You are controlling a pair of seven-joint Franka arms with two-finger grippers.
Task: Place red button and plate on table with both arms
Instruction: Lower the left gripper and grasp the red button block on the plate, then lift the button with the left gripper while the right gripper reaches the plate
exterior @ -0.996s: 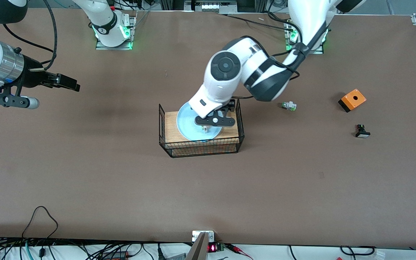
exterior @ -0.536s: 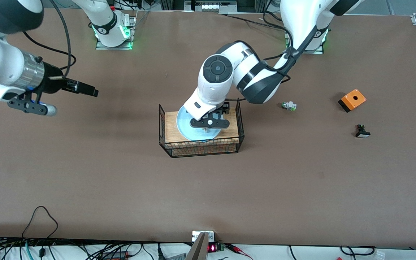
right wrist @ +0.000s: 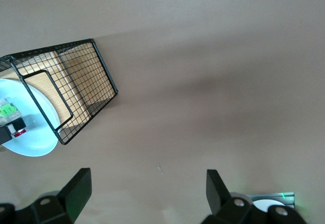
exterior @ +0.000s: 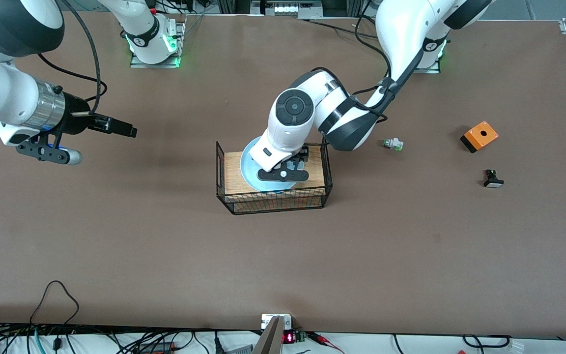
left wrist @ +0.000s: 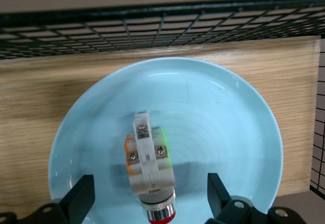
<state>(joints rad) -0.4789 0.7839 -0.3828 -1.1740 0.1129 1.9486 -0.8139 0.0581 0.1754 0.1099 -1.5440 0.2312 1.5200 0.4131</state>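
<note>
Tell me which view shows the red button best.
The left wrist view: the red button lies on the plate, large and unobstructed between the open left gripper's fingers. The right wrist view shows it tiny at its edge. In the front view the left arm hides it.

Both end effectors (left wrist: 147,203) (right wrist: 144,196) spread wide, unladen

light blue plate (left wrist: 218,132) – red button (left wrist: 161,218)
</note>
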